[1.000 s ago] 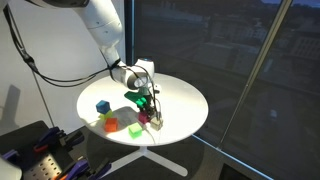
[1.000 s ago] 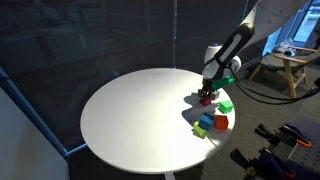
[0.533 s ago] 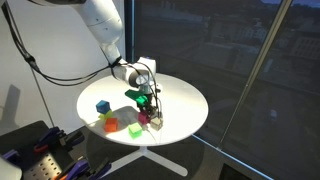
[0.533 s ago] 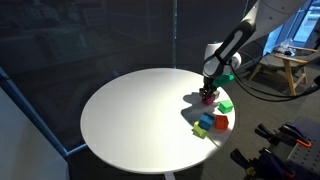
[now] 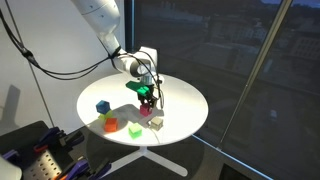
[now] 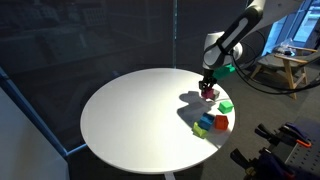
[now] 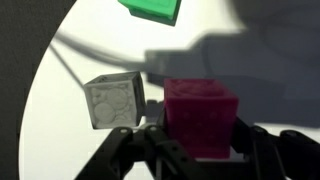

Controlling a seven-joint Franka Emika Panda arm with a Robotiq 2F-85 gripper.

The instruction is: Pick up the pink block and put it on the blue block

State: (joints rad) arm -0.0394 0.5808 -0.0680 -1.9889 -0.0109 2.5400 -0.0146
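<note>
The pink block (image 7: 200, 118) is a magenta cube held between my gripper's (image 7: 198, 150) fingers, lifted a little above the white round table (image 5: 185, 100). In both exterior views the gripper (image 5: 148, 98) (image 6: 208, 90) hangs over the table with the pink block (image 5: 148, 103) (image 6: 208, 93) in it. The blue block (image 5: 102, 107) rests on a yellow-green block near the table's edge, by an orange cube (image 5: 110, 123); it also shows in an exterior view (image 6: 201, 129).
A beige cube (image 7: 113, 100) (image 5: 155, 121) sits on the table right beside the held block. A bright green piece (image 7: 152, 8) (image 5: 135, 131) (image 6: 226, 105) lies near it. A small green cube (image 5: 135, 130) stands near the table's edge. Wooden furniture (image 6: 285, 68) stands beyond the table.
My gripper has risen off the table with the pink block in it. The beige cube has stayed on the table and now shows below the gripper.
</note>
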